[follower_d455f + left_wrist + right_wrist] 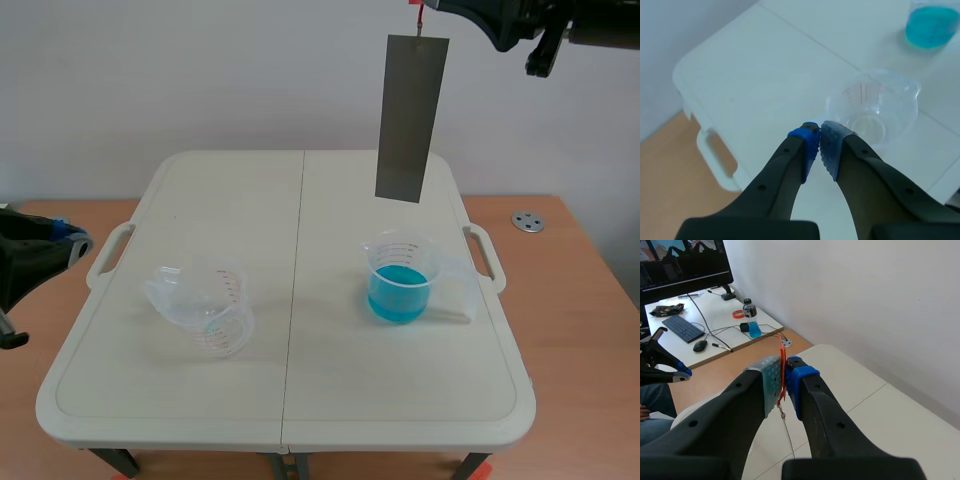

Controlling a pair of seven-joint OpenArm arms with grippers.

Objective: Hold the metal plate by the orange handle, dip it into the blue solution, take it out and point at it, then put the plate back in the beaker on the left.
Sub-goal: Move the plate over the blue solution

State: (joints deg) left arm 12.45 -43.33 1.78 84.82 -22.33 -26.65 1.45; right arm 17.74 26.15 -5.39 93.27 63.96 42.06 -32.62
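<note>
L gripper [819,131] closed, clear beaker [872,107] ahead; R beaker [402,262] holds blue soln [398,297].

Black-fingered left claw [819,136] has blue dotted pads [807,145]; right claw [784,376] has one grey-green, one blue.

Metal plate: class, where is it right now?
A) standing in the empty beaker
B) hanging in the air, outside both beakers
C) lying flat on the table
B: the metal plate hangs by its orange handle from the right tool, its lower edge clear of the beaker of blue solution.
</note>
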